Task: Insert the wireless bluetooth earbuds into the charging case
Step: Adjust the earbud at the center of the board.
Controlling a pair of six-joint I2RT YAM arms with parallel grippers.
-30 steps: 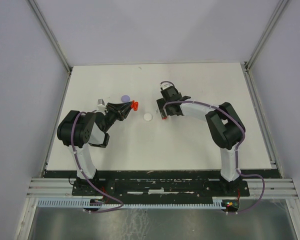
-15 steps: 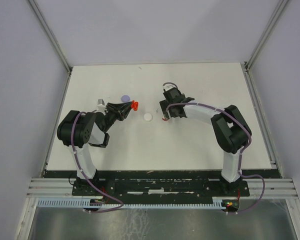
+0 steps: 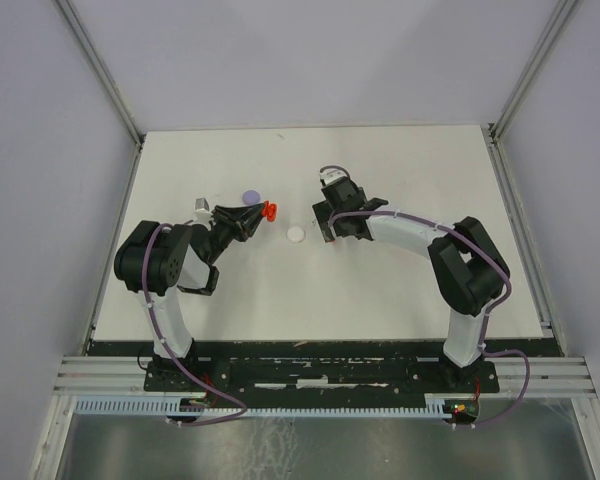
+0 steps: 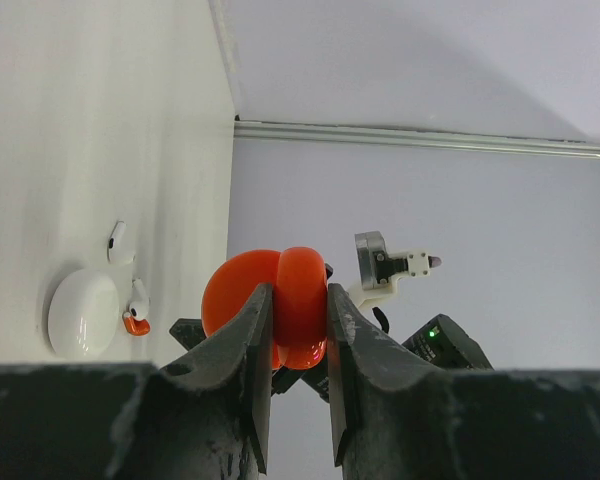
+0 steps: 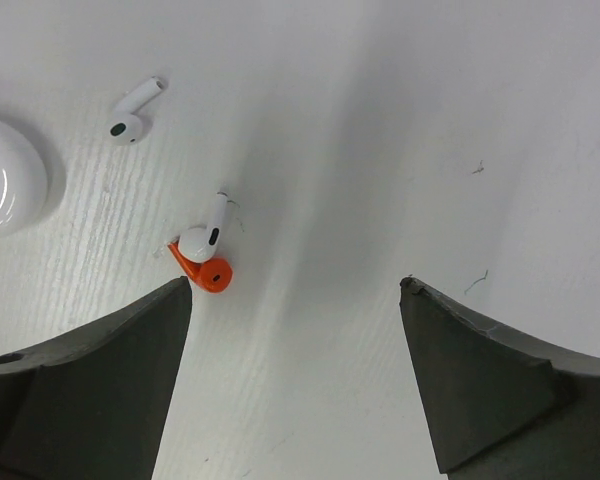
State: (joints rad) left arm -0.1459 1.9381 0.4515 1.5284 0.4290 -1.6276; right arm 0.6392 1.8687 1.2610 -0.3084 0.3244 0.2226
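My left gripper (image 4: 297, 300) is shut on an orange-red charging case (image 4: 280, 300), held off the table with its two halves showing; in the top view the case (image 3: 269, 211) is left of centre. On the table lie a white earbud (image 5: 135, 108) and a second white earbud (image 5: 206, 236) resting against an orange earbud (image 5: 206, 273). My right gripper (image 5: 295, 290) hangs open just above the table. The earbud pair lies by its left fingertip, outside the gap. In the top view the right gripper (image 3: 332, 226) covers the earbuds.
A white round disc (image 3: 296, 234) lies between the two grippers, close to the earbuds; it also shows in the right wrist view, white disc (image 5: 5, 185). A lavender round disc (image 3: 250, 197) lies behind the left gripper. Walls enclose the white table (image 3: 400, 290).
The right arm's elbow has swung out to the right while its open gripper shifted slightly and stays over the earbuds. The left arm and the orange-red case have not moved.
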